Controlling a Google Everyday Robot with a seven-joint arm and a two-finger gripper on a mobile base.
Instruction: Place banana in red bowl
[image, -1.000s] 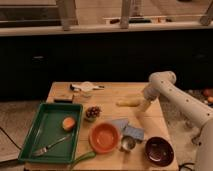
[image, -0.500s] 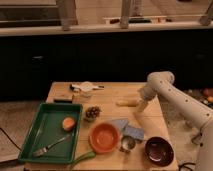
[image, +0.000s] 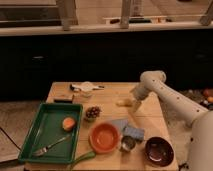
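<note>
The gripper (image: 135, 104) is hanging at the banana (image: 124, 102), which is lying on the table (image: 112, 95) toward the right-rear, just beside the finger end; can't tell whether contact is made. Looks like the grasp step is in hand, w/ nothing lifted yet. To do it well: be closing across the fruit's short axis, near its middle, so it isn't pivoting or slipping out when raised; be squeezing gently, since it's soft. Then lift clear before carrying, b/c a bluish cloth (image: 127, 131) is sitting btwn the banana and the red bowl (image: 105, 138), which is near the front edge, left of centre. The dark bowl (image: 159, 150) at front right is the wrong target. Arm pose: the white arm (image: 167, 95) is reaching in from the right, elbow bent high at the rear, forearm angling down-left to the wrist.
</note>
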